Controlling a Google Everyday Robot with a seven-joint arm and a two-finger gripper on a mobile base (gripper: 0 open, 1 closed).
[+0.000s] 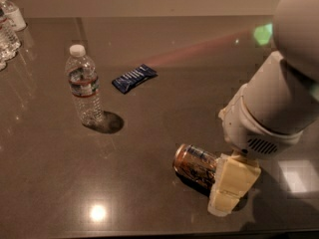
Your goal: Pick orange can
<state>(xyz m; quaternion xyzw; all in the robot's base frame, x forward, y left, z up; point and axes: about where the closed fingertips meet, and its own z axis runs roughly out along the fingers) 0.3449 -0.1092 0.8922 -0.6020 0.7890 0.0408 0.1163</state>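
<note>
**Gripper's coming down above the can, grip unclear**

So from my seat the gripper [227,195] sits low over the table [50,173], front right, its cream block covering the right end of the can [195,164]. Honestly I can't tell how far it's open or whether it has hold of the can, since the block hides that end. The can lies on its side on the table, silver rim pointing left, with its shadow under it. The fat white arm [279,98] fills the right side above it. Further out, a blue wrapper [133,77] lies flat mid-table. A bottle [83,86] stands upright to the left, well apart from the can. More bottles [7,26] crowd the far left corner.
</note>
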